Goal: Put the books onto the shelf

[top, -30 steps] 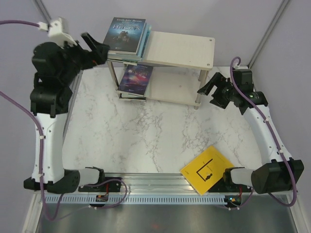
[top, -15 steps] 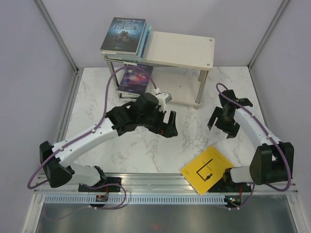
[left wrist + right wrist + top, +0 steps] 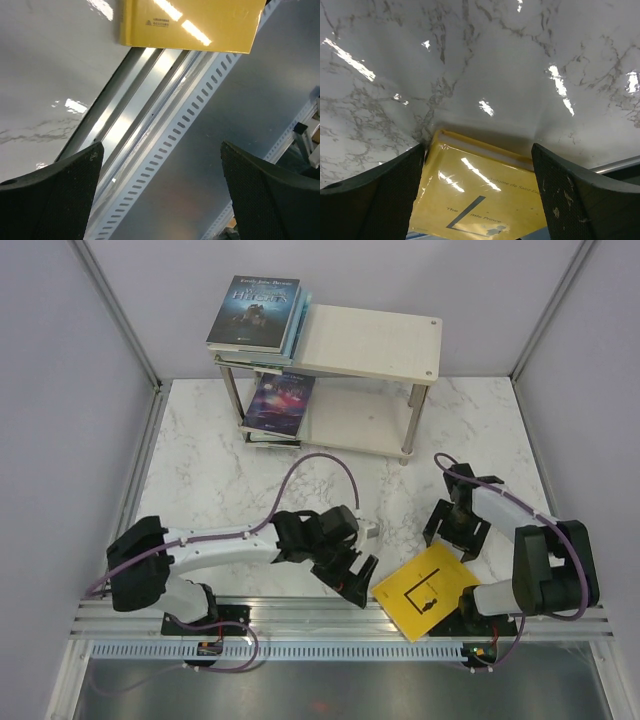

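The yellow Little Prince book (image 3: 425, 590) lies flat at the near right edge of the marble table (image 3: 230, 490), turned diagonally. Its near corner reaches out over the metal rail (image 3: 300, 615) that runs along the front. The cover carries a thin black line drawing.

The left tool (image 3: 352, 578) hovers just beside the book's left edge, its fingers spread wide with nothing between them. In the left wrist view the left tool (image 3: 161, 147) frames the slotted rail (image 3: 165, 135), and the book (image 3: 190, 25) lies farther ahead, clear of both fingers.

The right tool (image 3: 452, 537) is at the book's far right edge, also spread wide and gripping nothing. From the right wrist camera, the right tool (image 3: 477, 149) straddles the far edge of the book (image 3: 480, 195). Whether the fingertips touch the cover cannot be told.

At the back of the table stands the shelf (image 3: 370, 345). A stack of books (image 3: 255, 312) with a dark blue-grey cover on top rests on the left end of its upper board. A galaxy-covered book (image 3: 280, 402) lies on the left of the lower board, on top of another dark volume. The yellow book is well apart from the shelf.
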Controlling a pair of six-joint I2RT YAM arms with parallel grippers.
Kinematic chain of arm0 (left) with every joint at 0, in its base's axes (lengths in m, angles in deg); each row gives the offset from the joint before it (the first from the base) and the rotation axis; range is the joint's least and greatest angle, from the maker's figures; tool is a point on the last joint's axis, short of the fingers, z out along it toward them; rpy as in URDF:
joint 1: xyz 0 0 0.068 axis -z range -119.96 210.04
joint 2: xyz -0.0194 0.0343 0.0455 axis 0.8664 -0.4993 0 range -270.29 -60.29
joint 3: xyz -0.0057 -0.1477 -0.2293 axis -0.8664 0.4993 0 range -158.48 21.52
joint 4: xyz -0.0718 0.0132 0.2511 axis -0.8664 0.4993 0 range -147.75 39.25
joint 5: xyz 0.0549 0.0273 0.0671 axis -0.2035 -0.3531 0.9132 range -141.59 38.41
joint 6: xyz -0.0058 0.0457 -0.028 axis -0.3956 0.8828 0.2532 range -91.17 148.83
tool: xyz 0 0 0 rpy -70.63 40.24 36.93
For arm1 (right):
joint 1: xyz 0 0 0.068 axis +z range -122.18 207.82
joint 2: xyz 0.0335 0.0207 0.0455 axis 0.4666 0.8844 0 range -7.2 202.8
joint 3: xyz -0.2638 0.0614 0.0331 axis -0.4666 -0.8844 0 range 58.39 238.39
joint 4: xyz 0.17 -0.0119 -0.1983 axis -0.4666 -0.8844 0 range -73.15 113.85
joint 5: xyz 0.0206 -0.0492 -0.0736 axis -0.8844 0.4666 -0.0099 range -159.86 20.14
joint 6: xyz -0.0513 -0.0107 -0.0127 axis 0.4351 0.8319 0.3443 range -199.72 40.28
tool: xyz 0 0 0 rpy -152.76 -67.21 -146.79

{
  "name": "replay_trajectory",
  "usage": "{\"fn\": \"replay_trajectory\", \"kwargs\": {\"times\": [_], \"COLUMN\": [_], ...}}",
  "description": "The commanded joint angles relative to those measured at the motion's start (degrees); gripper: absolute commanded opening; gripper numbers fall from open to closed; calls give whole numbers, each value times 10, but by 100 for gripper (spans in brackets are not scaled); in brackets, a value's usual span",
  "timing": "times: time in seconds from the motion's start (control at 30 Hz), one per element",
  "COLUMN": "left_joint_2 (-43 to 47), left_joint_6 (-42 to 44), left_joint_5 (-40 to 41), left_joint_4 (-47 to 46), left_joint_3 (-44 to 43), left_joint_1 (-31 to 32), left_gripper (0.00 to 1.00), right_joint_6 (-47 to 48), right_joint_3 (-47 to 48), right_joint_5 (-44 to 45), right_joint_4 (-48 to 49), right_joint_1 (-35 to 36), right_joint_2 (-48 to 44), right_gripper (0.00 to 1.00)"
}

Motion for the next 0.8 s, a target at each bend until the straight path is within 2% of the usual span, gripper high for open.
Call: {"fn": "replay_trajectory", "kwargs": {"times": [0.0,0.2,0.37,0.43,0.53,0.63,0.77], "left_joint_2": [-59,-177,-215,-224,-241,-237,-154], "left_joint_6": [11,-3,-27,-27,-33,-68,-111], "left_joint_5": [2,151,192,208,227,234,243], "left_joint_4": [-44,-27,-41,-41,-39,-36,-47], "left_joint_3": [-16,-81,-111,-121,-121,-88,3], "left_joint_1": [62,147,156,157,152,134,100], "left_gripper": [100,100,100,100,100,100,100], "right_joint_6": [-6,-16,-39,-67,-139,-207,-279], "right_joint_3": [-27,-73,-115,-131,-168,-187,-130], "right_joint_5": [-7,-49,-85,-129,-219,-259,-264], "right_joint_4": [43,67,86,117,210,331,435], "right_joint_1": [2,4,15,32,75,132,210], "right_joint_2": [-3,-31,-57,-63,-73,-71,-37], "right_gripper": [91,90,89,88,86,86,86]}}
